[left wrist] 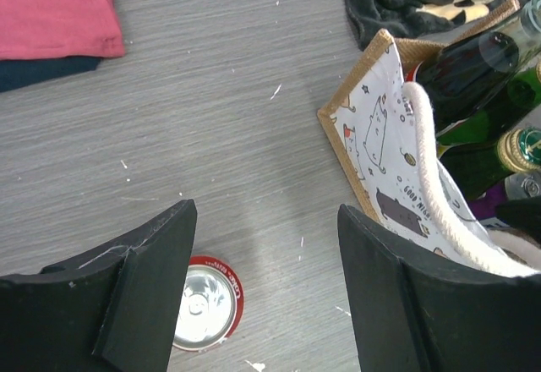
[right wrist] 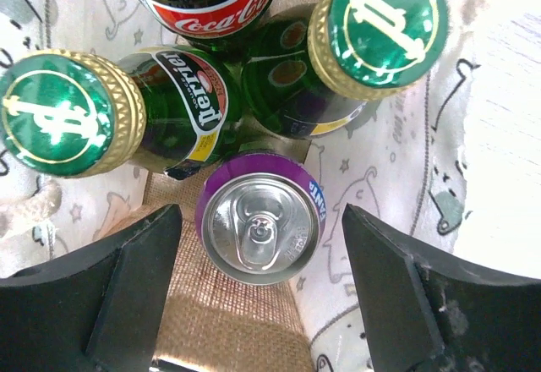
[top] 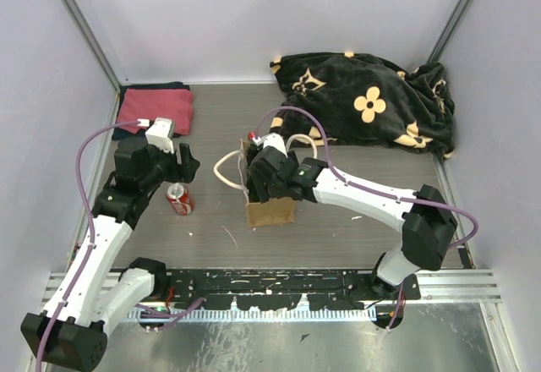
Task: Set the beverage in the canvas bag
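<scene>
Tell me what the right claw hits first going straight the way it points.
Most likely the purple can, upright in the canvas bag, centred between the right claw's open fingers; the gap is hard to judge.

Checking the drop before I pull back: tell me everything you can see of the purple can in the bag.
The purple can stands upright inside the canvas bag. It has a purple wall and a silver lid, and the pull tab is unopened. It crowds two green bottles behind it. The right gripper hangs open above, with a gap on both sides.
</scene>
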Robot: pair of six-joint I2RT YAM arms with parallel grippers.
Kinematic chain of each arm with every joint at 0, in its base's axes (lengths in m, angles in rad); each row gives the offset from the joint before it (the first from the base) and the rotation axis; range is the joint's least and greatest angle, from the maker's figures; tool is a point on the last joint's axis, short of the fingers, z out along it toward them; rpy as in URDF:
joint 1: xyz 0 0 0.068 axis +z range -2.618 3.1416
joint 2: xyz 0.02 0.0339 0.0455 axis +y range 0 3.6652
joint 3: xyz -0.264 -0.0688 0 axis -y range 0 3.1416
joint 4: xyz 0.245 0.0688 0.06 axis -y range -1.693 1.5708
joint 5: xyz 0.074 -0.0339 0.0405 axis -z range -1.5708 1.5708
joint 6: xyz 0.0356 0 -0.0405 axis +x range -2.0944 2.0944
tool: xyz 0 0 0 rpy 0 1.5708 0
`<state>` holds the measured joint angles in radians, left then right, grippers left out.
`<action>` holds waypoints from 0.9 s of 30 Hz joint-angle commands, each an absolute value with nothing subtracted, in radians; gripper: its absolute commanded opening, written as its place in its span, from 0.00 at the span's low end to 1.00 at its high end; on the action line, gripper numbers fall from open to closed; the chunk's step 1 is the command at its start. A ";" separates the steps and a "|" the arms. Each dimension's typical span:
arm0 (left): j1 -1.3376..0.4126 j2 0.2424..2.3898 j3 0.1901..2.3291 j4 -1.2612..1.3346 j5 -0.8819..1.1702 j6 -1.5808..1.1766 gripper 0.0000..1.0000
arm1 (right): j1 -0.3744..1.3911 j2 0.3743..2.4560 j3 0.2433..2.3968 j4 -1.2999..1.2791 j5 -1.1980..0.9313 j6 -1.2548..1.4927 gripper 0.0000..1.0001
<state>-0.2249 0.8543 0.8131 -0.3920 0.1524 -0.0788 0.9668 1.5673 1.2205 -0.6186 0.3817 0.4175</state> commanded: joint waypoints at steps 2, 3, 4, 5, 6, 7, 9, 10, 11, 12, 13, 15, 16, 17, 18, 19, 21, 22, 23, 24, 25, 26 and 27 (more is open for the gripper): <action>-0.220 0.808 0.792 -0.496 0.159 -0.054 0.75 | 0.971 1.485 1.284 -0.650 0.414 0.413 0.83; -0.220 0.803 0.794 -0.519 0.154 -0.050 0.75 | 0.971 1.478 1.286 -0.650 0.413 0.411 0.84; -0.220 0.799 0.797 -0.546 0.151 -0.041 0.75 | 0.970 1.472 1.289 -0.650 0.412 0.404 0.85; -0.221 0.798 0.805 -0.577 0.146 -0.030 0.75 | 0.972 1.467 1.292 -0.651 0.411 0.396 0.86; -0.220 0.801 0.819 -0.610 0.144 -0.018 0.76 | 0.972 1.461 1.298 -0.652 0.413 0.390 0.87; -0.220 0.804 0.835 -0.651 0.139 -0.001 0.76 | 0.972 1.456 1.302 -0.654 0.416 0.384 0.88; -0.219 0.814 0.871 -0.714 0.124 0.051 0.79 | 0.972 1.444 1.317 -0.658 0.426 0.377 0.89; -0.220 0.819 0.888 -0.734 0.111 0.082 0.80 | 0.971 1.437 1.325 -0.659 0.432 0.375 0.90; -0.221 0.831 0.907 -0.765 0.103 0.110 0.81 | 0.972 1.430 1.333 -0.661 0.439 0.373 0.91; -0.221 0.850 0.925 -0.799 0.101 0.136 0.83 | 0.972 1.424 1.340 -0.662 0.445 0.370 0.91; -0.220 0.869 0.938 -0.830 0.096 0.156 0.84 | 0.972 1.416 1.346 -0.663 0.452 0.368 0.92; -0.220 0.910 0.956 -0.884 0.080 0.197 0.86 | 0.972 1.404 1.359 -0.669 0.468 0.363 0.94; -0.220 0.923 0.958 -0.892 0.072 0.218 0.87 | 0.972 1.400 1.367 -0.674 0.473 0.361 0.94; -0.220 0.934 0.960 -0.897 0.067 0.233 0.87 | 0.973 1.396 1.373 -0.679 0.478 0.359 0.95; -0.220 0.943 0.960 -0.900 0.060 0.244 0.89 | 0.972 1.391 1.378 -0.685 0.480 0.358 0.95; -0.220 0.954 0.959 -0.902 0.057 0.253 0.91 | 0.972 1.387 1.381 -0.692 0.483 0.358 0.95; -0.220 0.975 0.956 -0.906 0.050 0.267 0.92 | 0.972 1.374 1.385 -0.704 0.486 0.360 0.96; -0.221 0.986 0.955 -0.906 0.048 0.271 0.92 | 0.972 1.366 1.384 -0.708 0.487 0.362 0.96; -0.220 0.996 0.954 -0.901 0.046 0.274 0.93 | 0.972 1.358 1.383 -0.712 0.490 0.363 0.96; -0.220 1.007 0.949 -0.894 0.044 0.276 0.93 | 0.971 1.349 1.380 -0.715 0.492 0.363 1.00; -0.220 1.014 0.944 -0.878 0.042 0.275 0.93 | 0.971 1.341 1.378 -0.719 0.495 0.365 1.00; -0.220 1.020 0.940 -0.858 0.042 0.275 0.93 | 0.972 1.331 1.375 -0.724 0.498 0.366 1.00; -0.220 1.028 0.933 -0.843 0.042 0.275 0.93 | 0.973 1.325 1.375 -0.730 0.503 0.368 1.00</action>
